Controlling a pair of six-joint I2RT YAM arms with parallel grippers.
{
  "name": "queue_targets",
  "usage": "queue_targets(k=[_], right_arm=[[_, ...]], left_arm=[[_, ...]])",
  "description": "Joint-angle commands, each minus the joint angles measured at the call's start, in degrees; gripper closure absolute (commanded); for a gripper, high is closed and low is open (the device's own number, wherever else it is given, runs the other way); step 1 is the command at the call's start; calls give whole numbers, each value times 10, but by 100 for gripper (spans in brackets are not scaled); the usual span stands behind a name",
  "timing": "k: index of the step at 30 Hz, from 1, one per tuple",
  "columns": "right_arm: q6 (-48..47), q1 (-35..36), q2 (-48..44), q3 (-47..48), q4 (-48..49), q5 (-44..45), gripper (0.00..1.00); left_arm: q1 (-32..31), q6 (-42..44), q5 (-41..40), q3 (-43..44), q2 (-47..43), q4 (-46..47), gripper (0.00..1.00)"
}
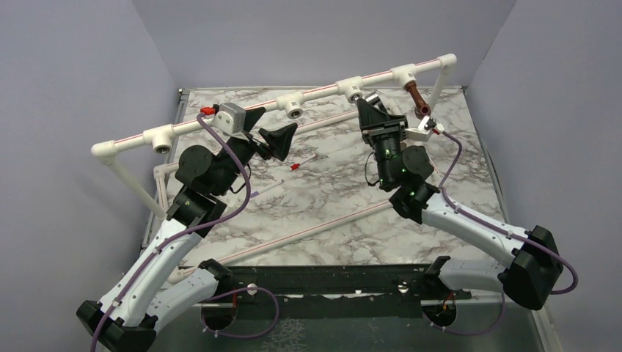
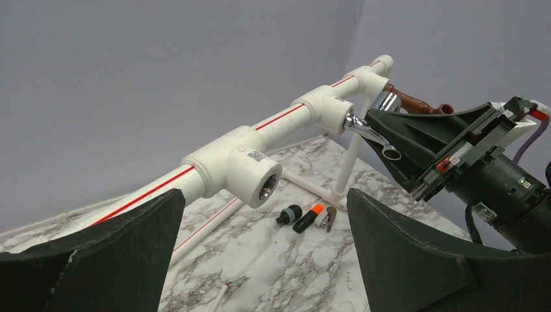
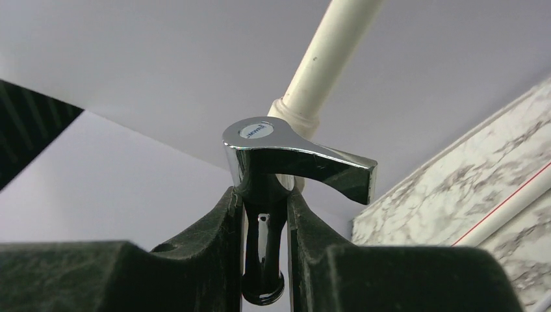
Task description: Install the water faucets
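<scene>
The task is judged to be well advanced. The reddish-brown faucet is seen hanging from the tee at the far right corner of the white pipe frame, and it looks seated there, with no claw on it. The chrome faucet is clamped by its body between the fingers of the right claw, with its lever handle standing above the fingertips in the right wrist view. In the left wrist view its threaded end is met with the mouth of the next tee along the pipe, the spout pointing down and away. What is left is judged to be turning this faucet home and letting go.

The left claw is held wide apart and empty above the surface, just in front of an open tee socket that carries nothing. A further empty socket is seen near the left end; no third faucet is found in any view.

How deep the chrome faucet's thread sits cannot be told, since the joint is small from overhead and partly covered by the right claw. The reddish-brown faucet's joint is equally hard to make out. A few small dark items on the surface beyond the pipe cannot be identified
</scene>
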Motion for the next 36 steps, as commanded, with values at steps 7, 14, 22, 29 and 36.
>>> queue_targets(k=[7, 14, 22, 29, 36], right_arm=[[413, -6, 18, 40, -308, -12, 99], [431, -6, 16, 32, -297, -36, 100], [421, -6, 4, 26, -308, -39, 70], [393, -6, -21, 17, -308, -28, 49], [341, -6, -75, 2, -324, -36, 35]], left_arm=[[-2, -5, 4, -5, -9, 15, 4], [-3, -3, 2, -5, -8, 14, 4], [-5, -2, 2, -4, -6, 13, 4], [-5, -1, 0, -5, -4, 13, 4], [-5, 0, 0, -5, -4, 13, 4]])
